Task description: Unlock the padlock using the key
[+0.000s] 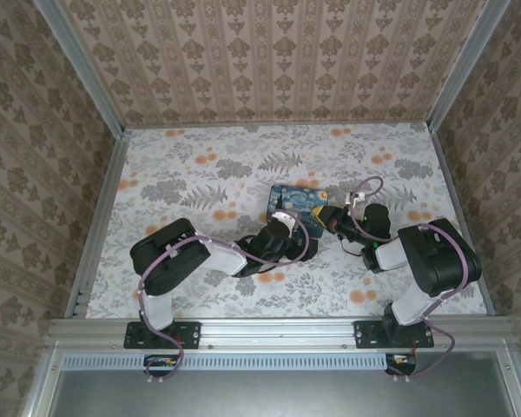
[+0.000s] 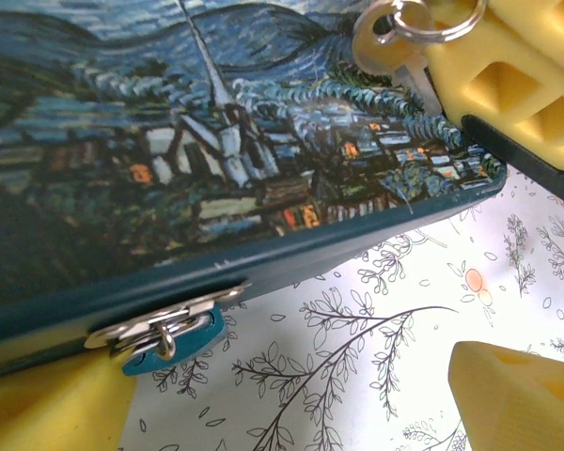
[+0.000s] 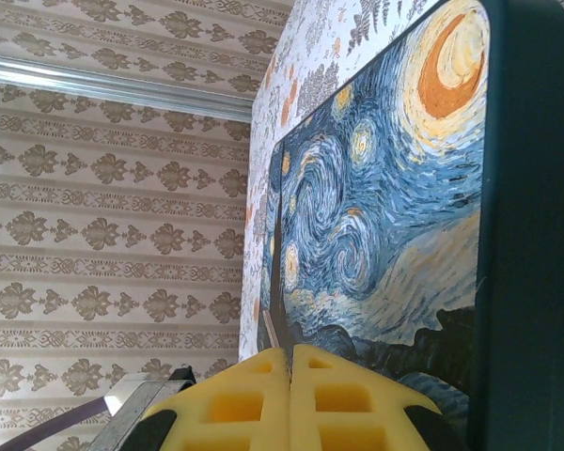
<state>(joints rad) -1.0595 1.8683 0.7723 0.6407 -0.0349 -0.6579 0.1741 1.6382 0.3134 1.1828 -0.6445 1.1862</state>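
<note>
The small teal padlock [image 2: 174,340] hangs by its thin shackle from the silver hasp [image 2: 160,318] on the front edge of the starry-night box [image 2: 216,160]. In the left wrist view my left gripper [image 2: 282,404] is open. Its yellow fingers [image 2: 47,404] straddle the padlock, with the lock close to the left one. My right gripper [image 3: 290,352] is shut on the silver key [image 2: 387,42], held over the box's right corner with its ring [image 2: 437,17] showing. From above, the left gripper [image 1: 284,226] and the right gripper [image 1: 327,217] meet at the box [image 1: 297,198].
The box lies mid-table on the floral cloth [image 1: 200,174]. Metal rails [image 1: 95,217] and patterned walls enclose the table on three sides. Cables loop over both arms [image 1: 365,187].
</note>
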